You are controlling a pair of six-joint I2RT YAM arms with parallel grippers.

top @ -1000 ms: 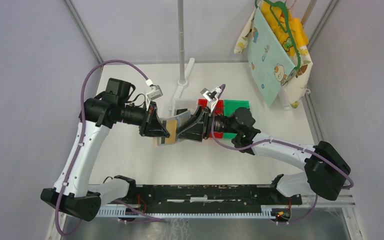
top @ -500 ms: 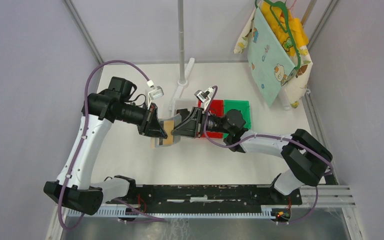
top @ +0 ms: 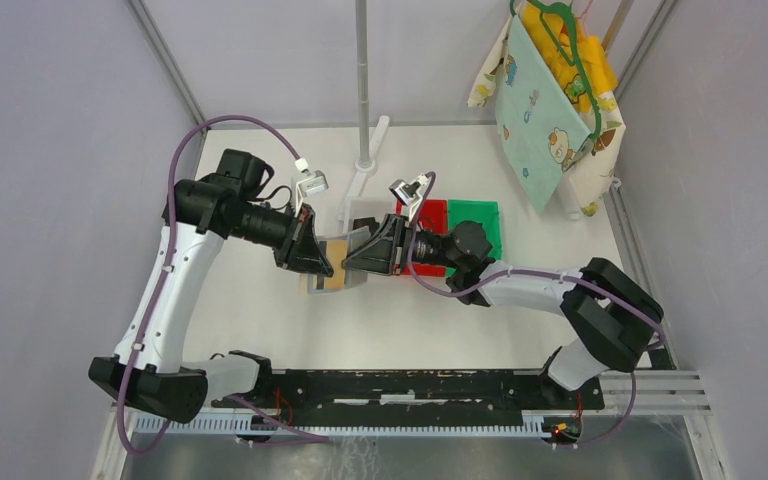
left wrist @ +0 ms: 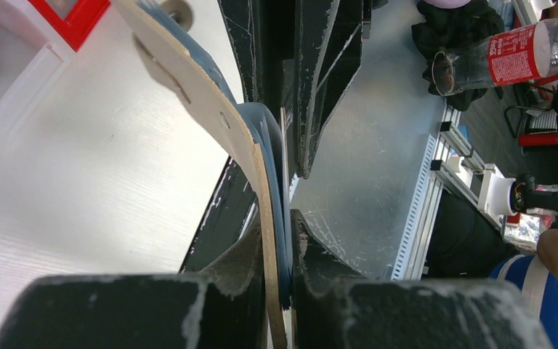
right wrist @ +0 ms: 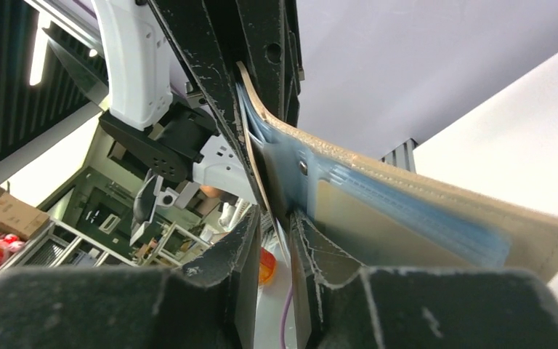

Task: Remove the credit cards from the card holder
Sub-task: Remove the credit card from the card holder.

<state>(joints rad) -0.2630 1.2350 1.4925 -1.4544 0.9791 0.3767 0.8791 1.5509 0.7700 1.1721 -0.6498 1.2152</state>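
Card holder (top: pixel 332 268) sits mid-table, apparently held off the table (top: pixel 460 310) between the two grippers, just in front of the white bin (top: pixel 365 212); the red bin (top: pixel 430 212) and green bin (top: pixel 475 215) lie beside that. The holder is open. Its tan outer flap bows away in a curve with the pale blue lining inside it, so it reads as soft and floppy, light, bending wherever it is not clamped. Left gripper (left wrist: pixel 282 240) is closed tight on one end of the holder, pinching leather and lining together. Right gripper (right wrist: pixel 276 225) faces it with its jaws drawn to a narrow slit around a thin pale edge at the pocket mouth. I judge this to be a credit card (left wrist: pixel 284 145), stiff, slick and thin. Best purchase looks like the exposed short end of the card, pulled in line with the pocket while the other arm braces the holder near the fold. Hard to make out: from above the fingers cover the pocket, and the wrist views show only edges. I cannot count the cards, nor say whether the pinched edge is card or pocket lip.
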